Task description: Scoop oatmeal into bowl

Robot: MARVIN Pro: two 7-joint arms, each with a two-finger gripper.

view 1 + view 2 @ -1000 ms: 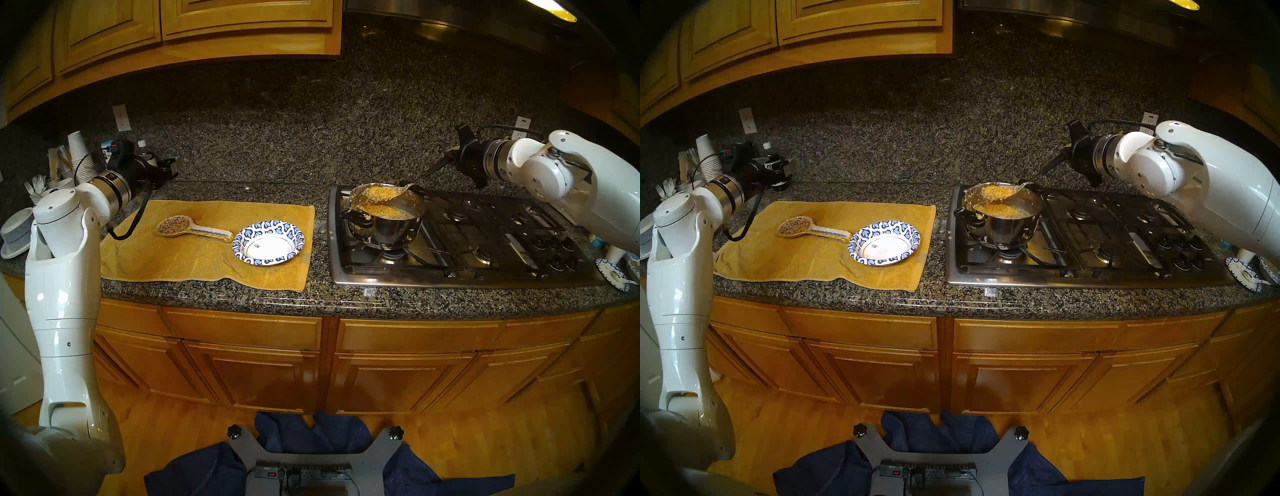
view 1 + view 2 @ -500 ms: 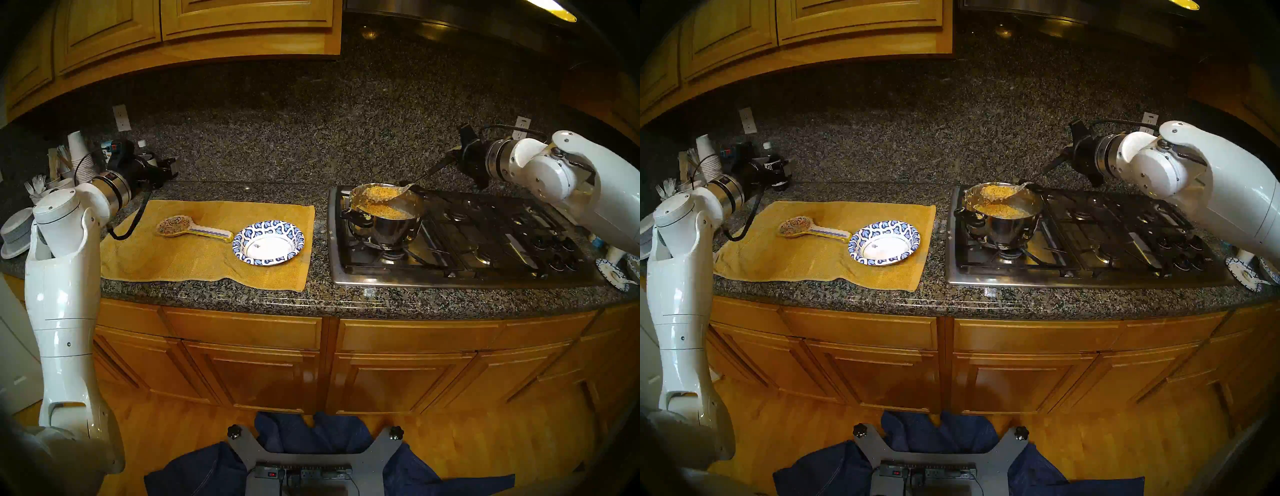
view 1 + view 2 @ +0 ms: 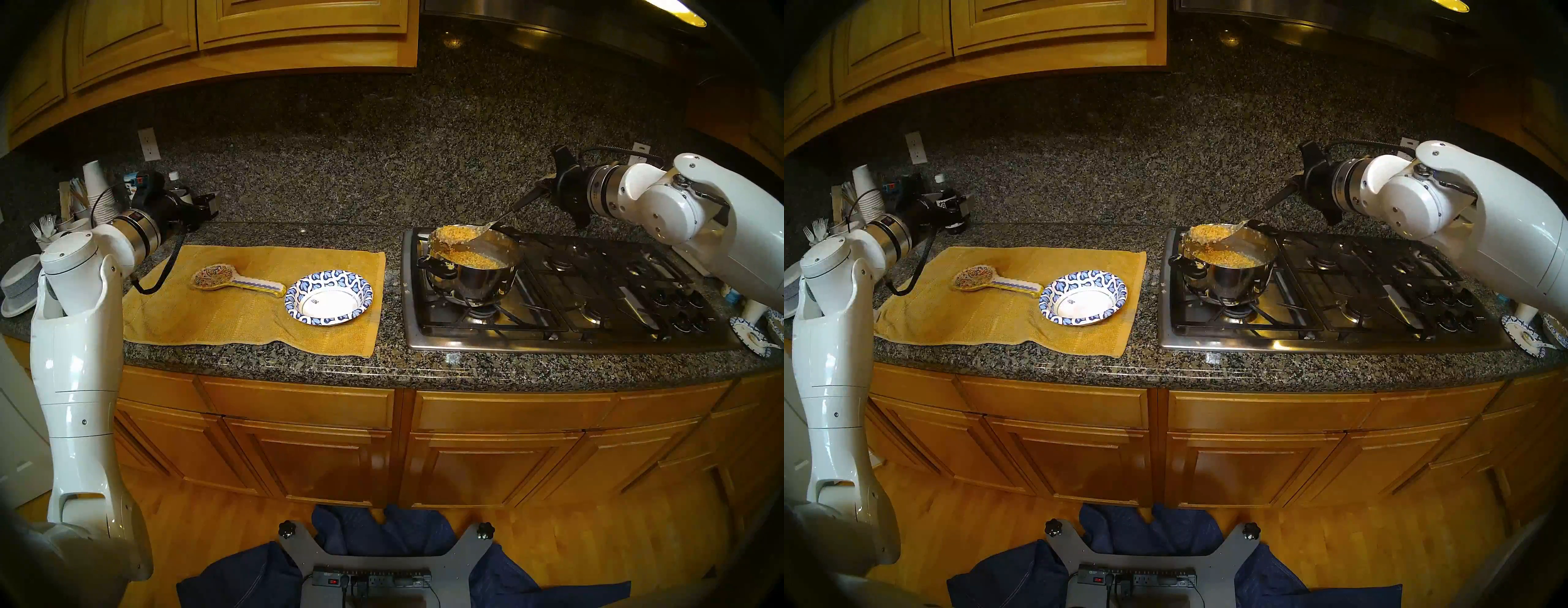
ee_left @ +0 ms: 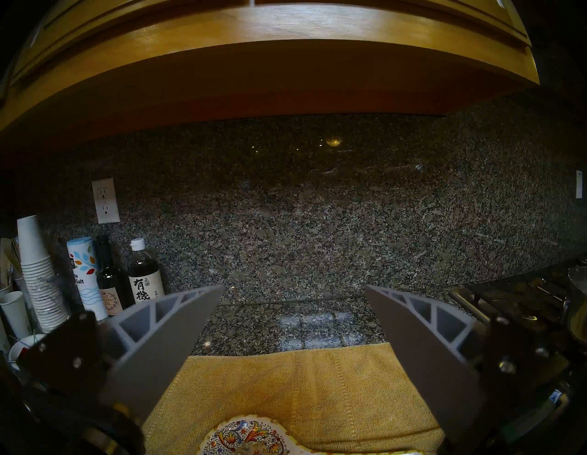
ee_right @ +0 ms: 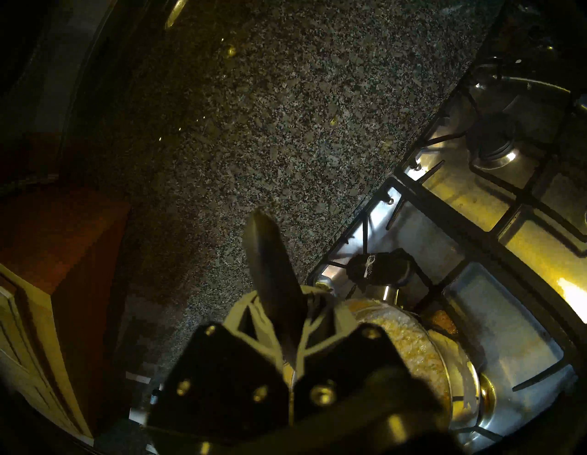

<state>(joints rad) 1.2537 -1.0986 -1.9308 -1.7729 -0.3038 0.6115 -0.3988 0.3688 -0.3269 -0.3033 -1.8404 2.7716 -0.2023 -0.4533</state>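
Note:
The paper bowl (image 3: 329, 302) (image 3: 1083, 303) with its blue-and-white swirled rim sits empty on a yellow towel (image 3: 237, 314), left of the stove. Oatmeal (image 3: 475, 257) (image 3: 1227, 257) fills a steel pot (image 3: 473, 282) on the front-left burner. My right gripper (image 3: 545, 187) (image 3: 1295, 183) is shut on the black handle of a metal spoon (image 3: 502, 218); the handle also shows between its fingers in the right wrist view (image 5: 273, 279). The spoon's bowl carries a heap of oatmeal (image 3: 456, 234) (image 3: 1210, 232) just above the pot's far-left rim. My left gripper (image 3: 210, 204) (image 4: 293, 302) is open and empty, high above the towel.
A painted spoon rest (image 3: 235, 282) lies on the towel left of the bowl. Stacked cups (image 4: 38, 273), bottles (image 4: 144, 276) and grey-and-white stacked bowls (image 3: 19, 288) crowd the far left. The stove (image 3: 594, 297) has black grates and knobs. A used paper bowl (image 3: 753, 337) sits far right.
My right gripper has moved only slightly, keeping the loaded spoon at the pot's far-left rim. The left arm has not moved.

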